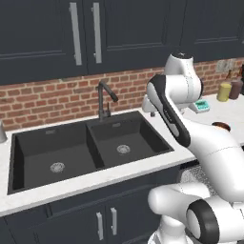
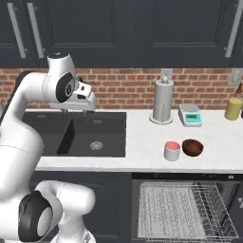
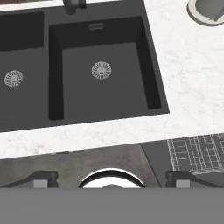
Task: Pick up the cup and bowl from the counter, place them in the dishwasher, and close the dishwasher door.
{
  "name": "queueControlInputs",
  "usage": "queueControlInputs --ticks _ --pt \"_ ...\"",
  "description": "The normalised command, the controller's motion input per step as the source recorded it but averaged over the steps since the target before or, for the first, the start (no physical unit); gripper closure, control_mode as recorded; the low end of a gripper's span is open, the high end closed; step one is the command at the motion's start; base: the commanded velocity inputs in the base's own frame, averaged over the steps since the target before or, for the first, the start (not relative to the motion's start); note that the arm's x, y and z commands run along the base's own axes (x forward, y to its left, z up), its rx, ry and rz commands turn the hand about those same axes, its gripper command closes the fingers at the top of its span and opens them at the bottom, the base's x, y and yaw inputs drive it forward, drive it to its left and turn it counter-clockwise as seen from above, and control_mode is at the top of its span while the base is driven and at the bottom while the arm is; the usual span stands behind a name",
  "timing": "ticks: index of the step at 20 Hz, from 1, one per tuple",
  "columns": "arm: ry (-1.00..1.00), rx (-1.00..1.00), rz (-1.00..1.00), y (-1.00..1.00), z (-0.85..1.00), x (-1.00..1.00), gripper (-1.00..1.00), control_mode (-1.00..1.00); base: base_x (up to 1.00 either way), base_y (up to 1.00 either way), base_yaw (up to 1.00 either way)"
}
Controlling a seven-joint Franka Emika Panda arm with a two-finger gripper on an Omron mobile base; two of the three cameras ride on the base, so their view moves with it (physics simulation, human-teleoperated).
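Cup (image 2: pixel 172 151): 1 pc, short whitish cylinder w/ pinkish-red top; stands upright on the counter (image 2: pixel 142 142), near front edge, right of the sink (image 2: pixel 80 135); just beside the bowl, contact can't be told.
Bowl (image 2: pixel 192 147): 1 pc, round, glossy reddish-brown, a bit wider than cup; on counter to cup's right. In left base view only its rim edge (image 1: pixel 222 126) peeks past my arm.
Writing/labels: none legible anywhere; small scale (image 2: pixel 190 115) has a teal face, too small to read.
Dishwasher (image 2: pixel 182 209): under counter, directly below cup & bowl; light grey wire rack (image 2: pixel 185 211) showing out front, nothing seen in it. In hand view one rack corner (image 3: pixel 199 153) shows.
Dishwasher door: can't make the panel out clearly.
My gripper (image 3: pixel 111 180): jaws apart, wide, nothing between them; finger tips (image 3: pixel 41 179) far to either side in hand view. I hang above the sink's front rim, looking down; well apart from cup & bowl. In right base view my hand (image 2: pixel 78 97) sits over the sink's back, left of cup.
Sink: black, 2 basins, 2 round drains (image 3: pixel 101 70); 1 dark faucet (image 1: pixel 105 97) at back.
Other counter items: 1 tall grey cylinder on round base (image 2: pixel 162 102) by the brick wall; scale beside it; 1 yellow bottle (image 2: pixel 233 108) far right; 1 dark bottle (image 1: pixel 235 88) next to it in left base view.
Cabinets: dark uppers w/ long grey handles (image 1: pixel 75 33); dark lowers under sink w/ 2 short handles (image 1: pixel 106 224).
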Motion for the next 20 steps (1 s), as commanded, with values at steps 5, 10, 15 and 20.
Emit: queueControlInputs --ticks 5,10,15,20 --pt "0.00 0.00 0.00 0.00 0.00 0.00 -1.00 1.00 -0.01 0.01 -0.47" --pt "0.00 0.00 0.00 0.00 0.00 0.00 -1.00 1.00 -0.07 0.05 -0.48" --pt "0.00 0.00 0.00 0.00 0.00 0.00 -1.00 1.00 -0.05 0.17 -0.46" --pt "0.00 0.00 0.00 0.00 0.00 0.00 -1.00 1.00 -0.01 0.27 -0.43"
